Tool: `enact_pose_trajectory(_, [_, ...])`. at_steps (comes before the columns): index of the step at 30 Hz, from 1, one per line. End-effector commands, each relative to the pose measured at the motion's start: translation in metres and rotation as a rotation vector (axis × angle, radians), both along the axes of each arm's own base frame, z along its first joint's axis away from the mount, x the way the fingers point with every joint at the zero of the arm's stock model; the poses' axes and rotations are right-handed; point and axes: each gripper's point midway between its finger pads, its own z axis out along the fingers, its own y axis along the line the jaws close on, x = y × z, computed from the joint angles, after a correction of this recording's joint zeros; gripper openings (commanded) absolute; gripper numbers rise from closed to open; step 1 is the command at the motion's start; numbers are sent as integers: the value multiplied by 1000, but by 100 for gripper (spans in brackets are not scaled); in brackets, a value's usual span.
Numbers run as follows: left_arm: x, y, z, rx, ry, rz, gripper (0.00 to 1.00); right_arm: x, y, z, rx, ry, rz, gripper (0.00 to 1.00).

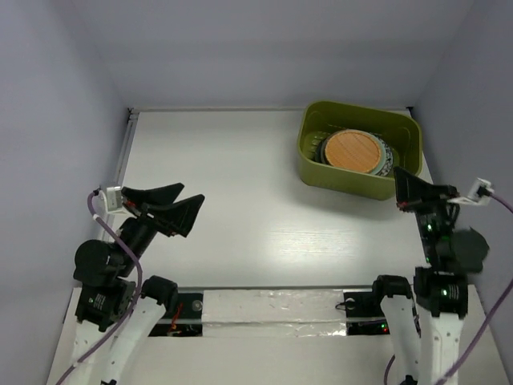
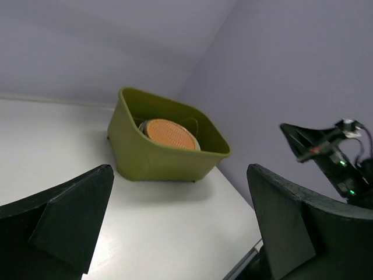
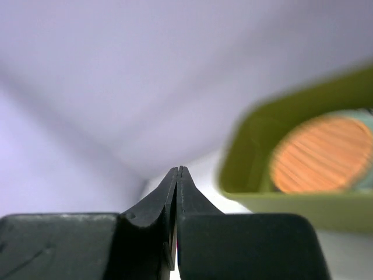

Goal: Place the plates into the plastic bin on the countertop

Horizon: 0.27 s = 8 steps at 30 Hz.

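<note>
Left end effector (image 1: 191, 195): fingers spread wide, nothing held, above the near-left tabletop (image 1: 240, 176).
Right end effector (image 3: 178, 170): fingers pressed together (no gap at the tips), empty, near the right edge.
Plastic bin (image 1: 353, 183): olive green, far right of tabletop, just beyond the right end effector.
Plates (image 1: 389, 159): stacked inside the bin, orange plate (image 1: 356, 150) uppermost; those beneath show only rims.

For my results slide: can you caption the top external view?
Olive bin holds a plate stack topped by the orange plate; left gripper open and empty, right gripper shut.
</note>
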Motion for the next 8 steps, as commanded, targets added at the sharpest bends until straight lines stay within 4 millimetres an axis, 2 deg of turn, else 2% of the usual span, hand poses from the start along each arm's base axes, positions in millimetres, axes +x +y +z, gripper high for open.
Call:
enact_pose_trajectory(1, [-8,7,30,7,-103,28,99,-75,26,80,-85,-297,100,0])
enact_pose_trajectory(4, [-12,7,39,3,-130,18,99,-98,25,94,-108,-343,78,4])
enact_pose_trajectory(6, [-10,3,37,12,-121,3,99,-103,26,98,-117,-346,81,8])
enact_pose_trajectory(7, [-8,2,35,18,-112,0,99,-102,29,97,-123,-345,96,18])
enact_pose_trajectory(8, [-5,0,34,23,-99,-2,99,-99,29,95,-123,-336,100,23])
